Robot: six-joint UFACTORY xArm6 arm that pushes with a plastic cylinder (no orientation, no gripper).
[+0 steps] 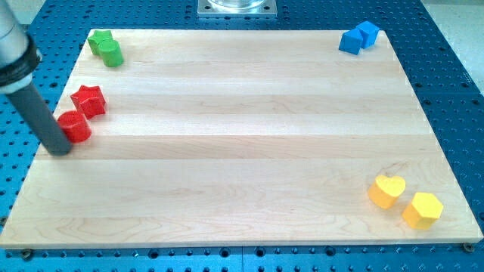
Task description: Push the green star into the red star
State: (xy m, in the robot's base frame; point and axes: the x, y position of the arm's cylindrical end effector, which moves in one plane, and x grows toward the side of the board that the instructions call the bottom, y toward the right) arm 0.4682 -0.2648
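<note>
Wooden board (242, 151) carries 2 green, 2 red, 2 blue, 2 yellow blocks.

The arm shows only as a straight rod; its shaft is smooth, round and dark charcoal grey, with a faint lighter sheen along one side; a wider cylindrical collar of paler grey tops it; my tip (59, 150) ends blunt and dark.

Even, bright overhead light fell on the wooden board (249, 136), giving a soft sheen across its middle without harsh glare. My rod was slightly motion-blurred and soft at the view's left, and my tip (59, 149) cast only a faint shadow; the yellow blocks (404, 200) threw short, diffuse shadows. Colours were saturated and edges reasonably sharp, with no obvious distortion.
</note>
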